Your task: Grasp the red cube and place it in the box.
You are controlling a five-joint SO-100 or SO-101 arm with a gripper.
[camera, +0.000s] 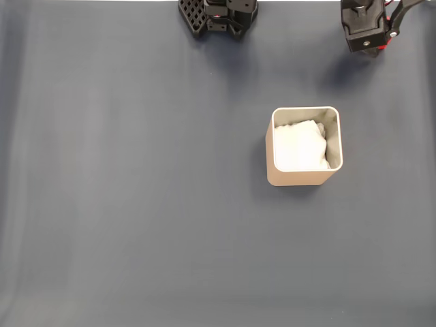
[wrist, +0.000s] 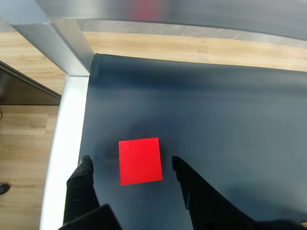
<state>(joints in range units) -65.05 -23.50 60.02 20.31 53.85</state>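
Wrist view: gripper (wrist: 130, 162) comes in from the bottom edge, two black fingers spread wide, one tip at lower left (wrist: 85, 165) and the other at lower right, gripping nothing. Red cube (wrist: 139, 161) sits flat on the dark mat (wrist: 216, 124) right between the two tips, top face showing, a gap on each side so neither finger is touching it. Cube is near the mat's left edge in this view; just past that edge runs a white strip (wrist: 64, 139), then wooden floor (wrist: 21, 143). Further back the mat ends at a wood band, with a metal frame post (wrist: 53, 43) at upper left. Fixed view, looking down: beige box (camera: 304, 177) stands upright on the mat right of centre, white padding (camera: 298, 146) inside, no cube in it. Beyond it at the top edge, black arm parts: the base (camera: 218, 17) near top centre and another black section with red wiring (camera: 368, 27) at top right, well apart from the box.
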